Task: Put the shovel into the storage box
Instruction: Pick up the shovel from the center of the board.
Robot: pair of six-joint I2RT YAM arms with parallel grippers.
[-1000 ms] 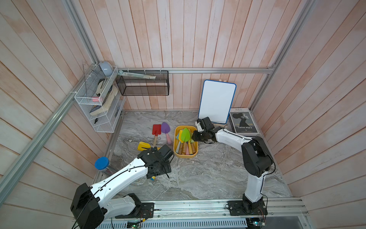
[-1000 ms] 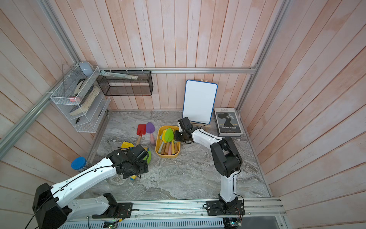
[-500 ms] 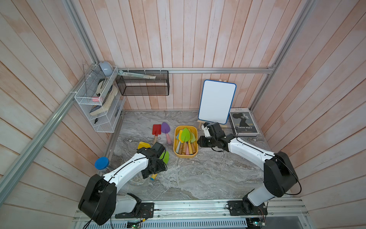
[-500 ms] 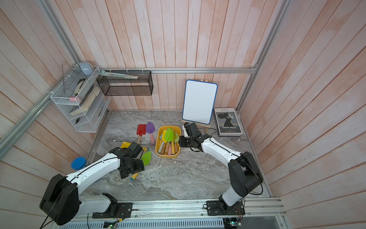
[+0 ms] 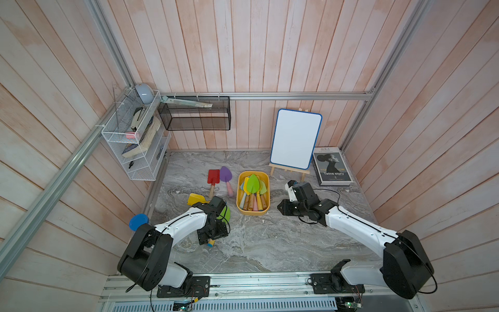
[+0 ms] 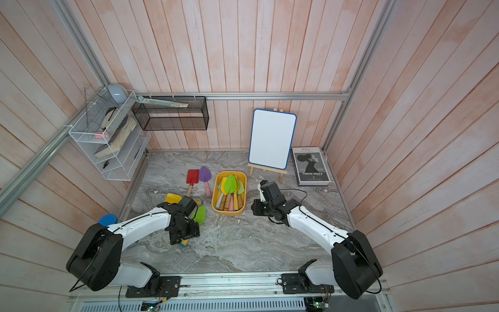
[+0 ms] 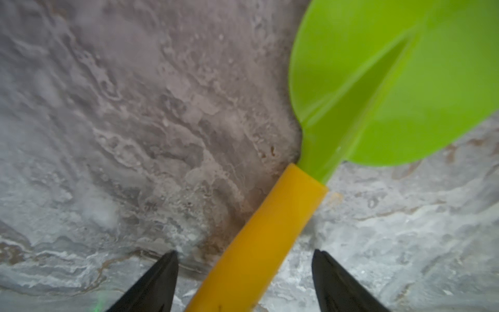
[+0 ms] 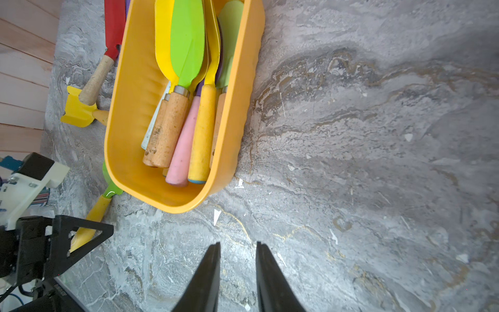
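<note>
A green shovel with a yellow handle lies flat on the marble table, left of the storage box. My left gripper is open and straddles that handle, with a gap showing on both sides. The storage box is a yellow-orange tub that holds several shovels. My right gripper hovers over bare table just right of the box. Its fingers stand a narrow gap apart with nothing between them.
A red shovel, a purple one and a yellow one lie left of the box. A whiteboard on an easel and a book stand at the back right. A blue disc sits by the left wall.
My right gripper has drawn back from the box's right rim toward the front of the table. My left gripper has settled over the green shovel's handle and its jaws have narrowed a little.
</note>
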